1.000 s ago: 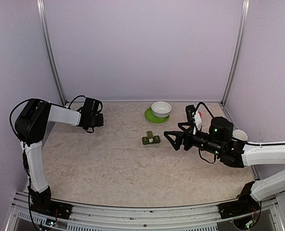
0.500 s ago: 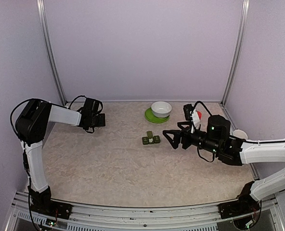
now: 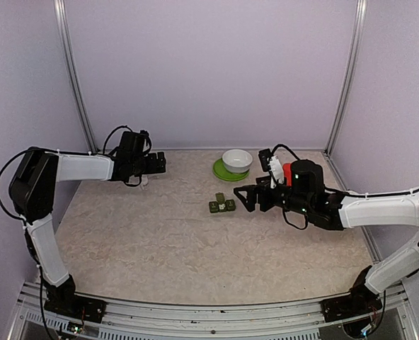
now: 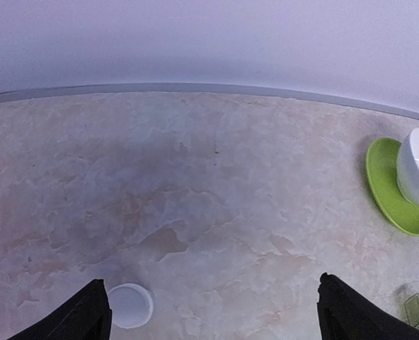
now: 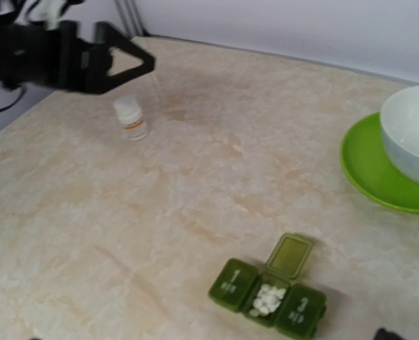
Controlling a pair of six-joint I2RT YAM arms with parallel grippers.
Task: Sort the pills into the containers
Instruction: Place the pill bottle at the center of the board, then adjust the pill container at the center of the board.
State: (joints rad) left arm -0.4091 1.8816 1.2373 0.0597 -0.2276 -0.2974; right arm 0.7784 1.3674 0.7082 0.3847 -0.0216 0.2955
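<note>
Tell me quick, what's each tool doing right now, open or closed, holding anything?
Left tool: open, holding nothing, above the small white bottle.
Right tool: open, empty, beside the green pill containers.

Pale lilac walls (image 3: pixel 209 71) around a beige marbled table (image 3: pixel 160 241)

Soft even light — slight wrist-view blur

1 overhead view, 2 low wrist views
</note>
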